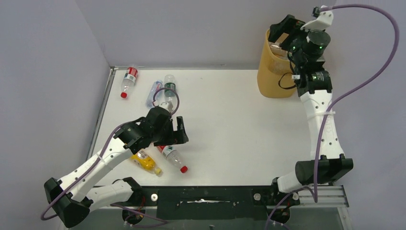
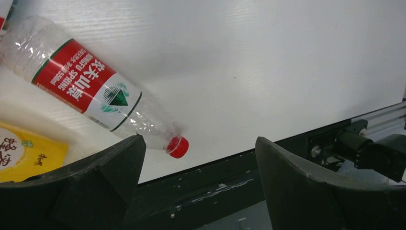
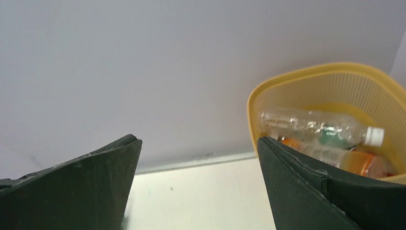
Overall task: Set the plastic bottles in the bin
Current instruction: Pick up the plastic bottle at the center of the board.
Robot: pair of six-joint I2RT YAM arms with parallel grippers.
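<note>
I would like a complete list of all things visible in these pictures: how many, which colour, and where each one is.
far red-label bottle: one, clear, table's far left
bluish bottle: one, beside it
green-label bottle: one, clear, next to the bluish one
near red-label bottle: one, clear, red cap, lying under the left gripper
yellow bottle: one, lying beside it
white-cap bottle: one, clear, inside the bin
orange bottle: one, inside the bin
bin: one, yellow-orange, table's far right corner
table: one, white
left gripper: black, open
right gripper: black, open, raised near the bin's rim
</note>
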